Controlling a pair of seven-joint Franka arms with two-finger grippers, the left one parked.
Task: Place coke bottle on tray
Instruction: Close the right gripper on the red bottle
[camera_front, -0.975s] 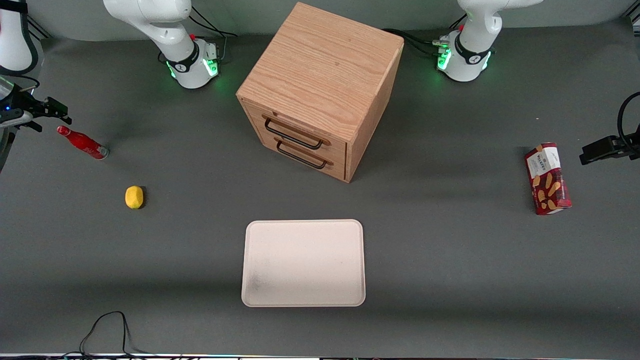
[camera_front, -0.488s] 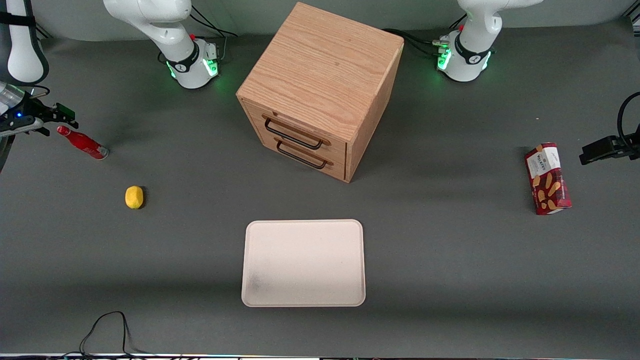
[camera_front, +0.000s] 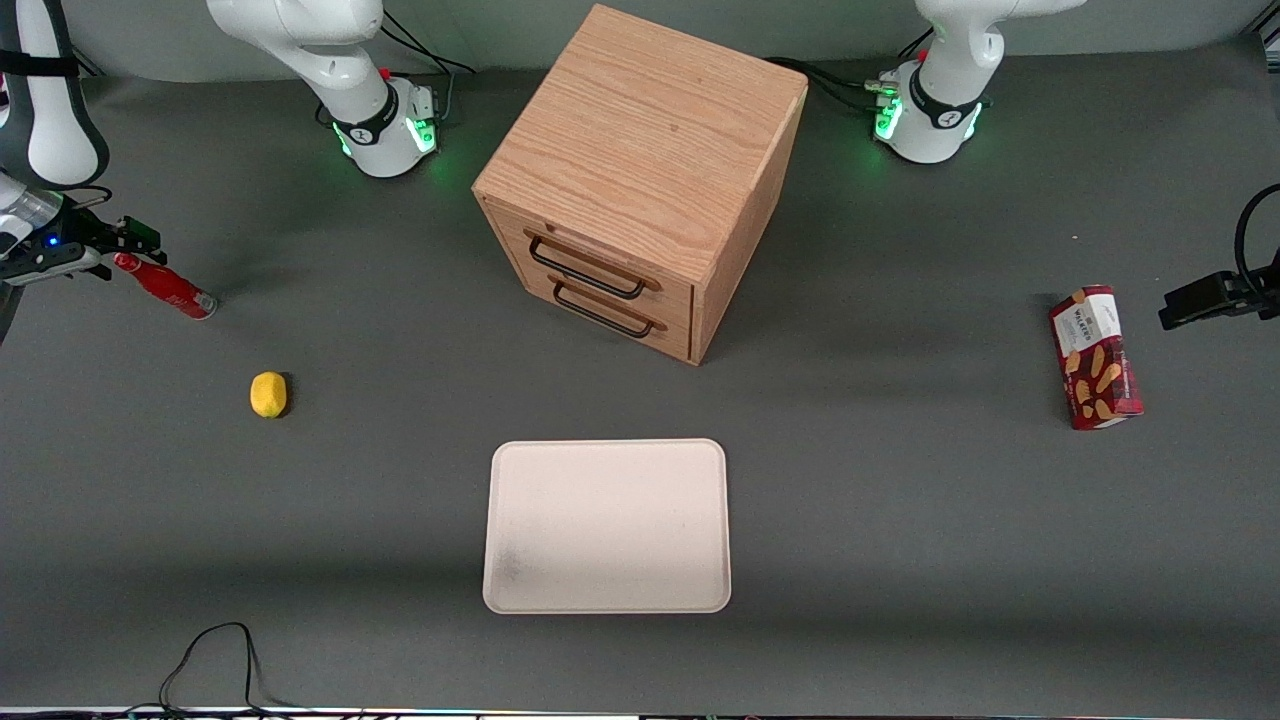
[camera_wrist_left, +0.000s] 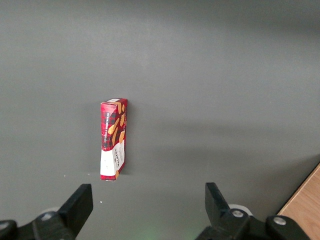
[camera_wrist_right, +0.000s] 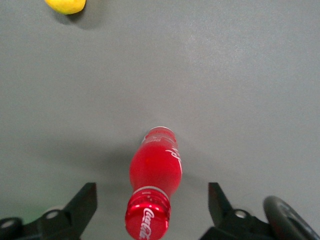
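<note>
— Moving in over the last second, the right arm's black two-finger gripper (camera_front: 135, 240) now hangs right over the cap of the slim red coke bottle (camera_front: 165, 286), which stands on the grey table.

— Fingers (camera_wrist_right: 82, 205)?

— Spread wide either side of the cap, gripping nothing. The flat cream-white rectangular tray (camera_front: 607, 525) lies well apart from the gripper, bare

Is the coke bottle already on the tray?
No, the coke bottle stands on the grey table near the open gripper, and the cream tray holds nothing.
</note>
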